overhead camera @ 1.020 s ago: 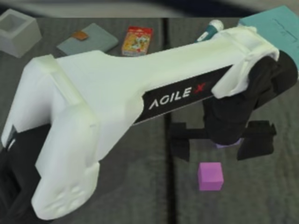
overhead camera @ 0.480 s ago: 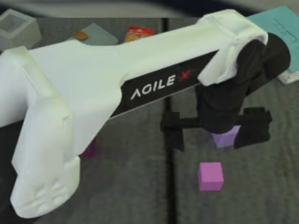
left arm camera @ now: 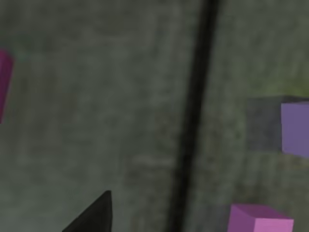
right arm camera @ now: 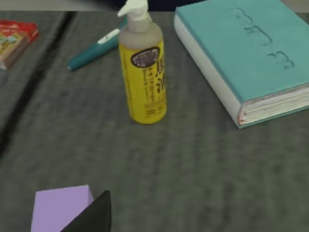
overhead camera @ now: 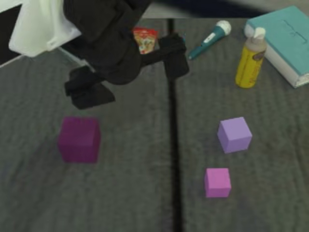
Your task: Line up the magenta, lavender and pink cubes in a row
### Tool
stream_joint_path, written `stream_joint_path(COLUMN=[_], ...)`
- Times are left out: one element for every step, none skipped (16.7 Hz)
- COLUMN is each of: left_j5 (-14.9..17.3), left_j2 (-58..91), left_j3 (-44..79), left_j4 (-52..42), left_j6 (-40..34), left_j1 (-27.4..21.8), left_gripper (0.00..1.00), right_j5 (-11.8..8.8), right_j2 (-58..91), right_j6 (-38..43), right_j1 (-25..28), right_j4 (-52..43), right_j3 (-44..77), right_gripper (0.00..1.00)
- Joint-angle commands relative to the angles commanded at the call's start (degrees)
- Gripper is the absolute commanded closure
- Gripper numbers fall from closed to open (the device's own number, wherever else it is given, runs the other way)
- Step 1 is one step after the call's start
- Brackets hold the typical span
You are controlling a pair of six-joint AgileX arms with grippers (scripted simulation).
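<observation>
A dark grey, cloth-like table top (overhead camera: 135, 193) fills the scene, split by a thin black seam (overhead camera: 173, 145) running from far edge to near edge. Toward the far right lie a teal book (overhead camera: 289, 43), a yellow pump bottle (overhead camera: 250, 60) and a teal pen-like tool (overhead camera: 208, 39). A red packet (overhead camera: 146, 39) sits near the seam's far end

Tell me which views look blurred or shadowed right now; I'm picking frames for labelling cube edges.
Top view: the black left gripper is smeared, while the large dark magenta cube and mid-sized pale lavender cube have fairly clean edges. Left wrist view: soft throughout, with a grey shadow beside the lavender cube and the small light pink cube cut off at the frame's edge. Right wrist view: clearest, the yellow pump bottle readable.
</observation>
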Motion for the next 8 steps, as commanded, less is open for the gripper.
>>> stream_joint_path(left_j5=[0.01,0.06,0.13,0.22,0.32,0.43,0.55,0.68], left_j2=[-6.37,-12.94,-19.61,-26.28,-32.86,-39.28,-45.47,-51.40], left_j3=[-5.64,-11.54,-17.62,-23.78,-29.95,-36.04,-41.96,-47.66], left_j4=[3.22,6.54,9.93,13.36,16.82,20.27,23.67,27.00], left_j6=[1.88,3.99,6.32,8.86,11.58,14.45,17.43,20.46], left_j1=[2.82,5.69,8.58,11.46,14.29,17.05,19.70,22.22], left_gripper=[0.00,0.00,0.00,0.00,0.00,0.00,0.00,0.00], right_j5=[0.02,0.03,0.04,0.04,0.04,0.03,0.02,0.00], right_j2=[5.66,11.13,17.17,23.33,29.07,35.21,41.21,46.60], right_j6=[0.57,1.12,1.71,2.30,2.85,3.44,4.01,4.53], right_j1=[1.13,2.21,3.39,4.58,5.68,6.86,8.02,9.08], right_j4=[-3.14,-6.13,-9.40,-12.69,-15.74,-18.97,-22.14,-25.00], right_j3=[4.30,8.36,12.77,17.19,21.28,25.63,29.90,33.78], right_gripper=[0.00,0.00,0.00,0.00,0.00,0.00,0.00,0.00])
